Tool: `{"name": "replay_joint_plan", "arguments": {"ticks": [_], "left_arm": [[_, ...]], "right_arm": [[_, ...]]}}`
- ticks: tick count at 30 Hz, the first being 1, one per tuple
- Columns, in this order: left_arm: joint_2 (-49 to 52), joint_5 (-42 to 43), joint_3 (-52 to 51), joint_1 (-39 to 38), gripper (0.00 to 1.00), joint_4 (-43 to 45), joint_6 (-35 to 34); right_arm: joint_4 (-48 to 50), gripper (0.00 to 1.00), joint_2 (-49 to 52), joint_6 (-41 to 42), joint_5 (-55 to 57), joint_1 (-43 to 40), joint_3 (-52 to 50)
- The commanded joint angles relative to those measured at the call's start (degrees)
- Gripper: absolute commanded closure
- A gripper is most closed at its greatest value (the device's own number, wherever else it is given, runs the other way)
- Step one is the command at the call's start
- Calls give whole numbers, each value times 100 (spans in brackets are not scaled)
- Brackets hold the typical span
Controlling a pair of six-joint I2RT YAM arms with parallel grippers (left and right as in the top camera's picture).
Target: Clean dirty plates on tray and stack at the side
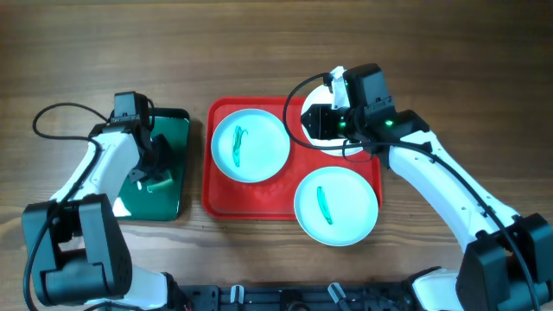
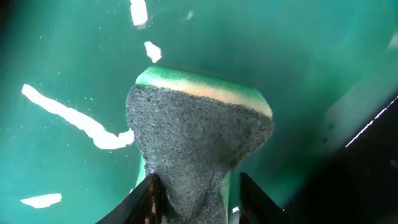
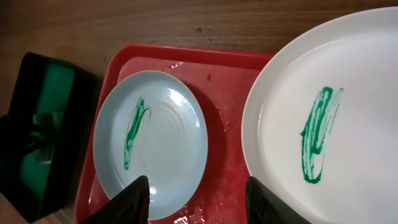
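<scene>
Three plates (image 1: 250, 144) overhead; wrist cams alone show left end effector (image 2: 196, 193) pinching sponge (image 2: 199, 124), right end effector (image 3: 196, 199) spread.

Robot lab bench: wooden table (image 1: 259, 43), two robot arms (image 1: 441, 177).

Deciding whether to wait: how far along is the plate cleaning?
Nothing done: all three plates lie smeared on the red tray, none stacked. In hand: the left gripper pinches a sponge over the green tray; the right gripper hangs open over one plate. Left: wiping, stacking.
</scene>
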Motion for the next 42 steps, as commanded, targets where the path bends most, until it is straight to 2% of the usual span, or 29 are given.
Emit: {"name": "replay_joint_plan", "arguments": {"ticks": [1,7,10,11,12,16,19,21,28,32,38,42], "left_arm": [[107,-35,-87,22,66,-15,74],[256,-33,-92,22,75,-46,72],[455,-33,-92,22,82,-22,74],[503,-33,-92,22,94,-24,74],[535,-31,-92,22,96,-24,72],[487,-31,-28,22,96,-79,72],[249,118,361,22,96,-479,72],[24,264,741,22,96,-765,79],[-688,466,1740,22,96,-1512,295],[-844,509,1790,20,96,-1725,428],[-841,774,1788,11,96,-1851,1296],[-841,1029,1788,11,96,-1781,1305]], "right_arm": [[9,50,79,76,57,42,94],[11,50,79,79,61,111,94],[13,50,79,79,61,131,94],[13,50,79,79,61,131,94],[15,50,79,83,61,131,94],[66,51,79,212,131,131,94],[74,61,81,424,297,131,94],[44,63,81,468,295,131,94],[-122,64,210,529,260,133,94],[-103,64,553,535,76,186,96],[39,64,1128,525,-146,372,96],[131,64,1233,518,-116,485,96]]}}
